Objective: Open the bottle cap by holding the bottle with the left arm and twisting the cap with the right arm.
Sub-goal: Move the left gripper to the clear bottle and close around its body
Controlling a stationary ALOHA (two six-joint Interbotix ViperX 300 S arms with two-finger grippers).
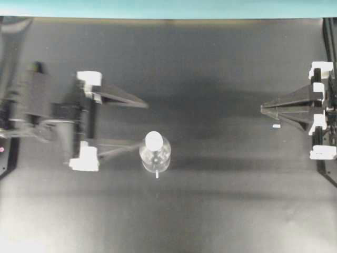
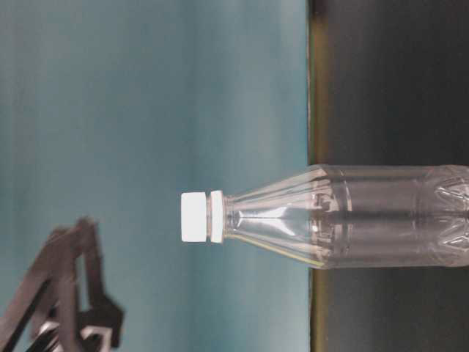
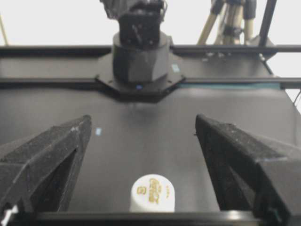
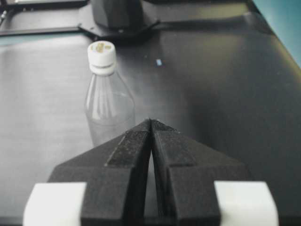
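A clear bottle [image 1: 156, 157] stands upright on the black table, its white bottle cap [image 1: 154, 139] on top. My left gripper [image 1: 145, 125] is open wide; in the overhead view its lower finger tip sits right beside the cap. In the left wrist view the cap [image 3: 152, 192] shows low between the two spread fingers [image 3: 51, 155], touching neither. My right gripper [image 1: 263, 109] is shut and empty, far to the right of the bottle. The right wrist view has the bottle [image 4: 109, 110] and its cap [image 4: 101, 52] ahead and to the left of the shut right gripper [image 4: 151, 121]. The table-level view shows the bottle [image 2: 366, 216] and cap [image 2: 194, 217] turned sideways.
A small pale scrap [image 1: 276, 126] lies on the table near the right gripper. The opposite arm's base [image 3: 140, 56] stands at the far table edge in the left wrist view. A teal wall [image 1: 168, 8] borders the back. A black gripper part [image 2: 66, 293] shows in the table-level view.
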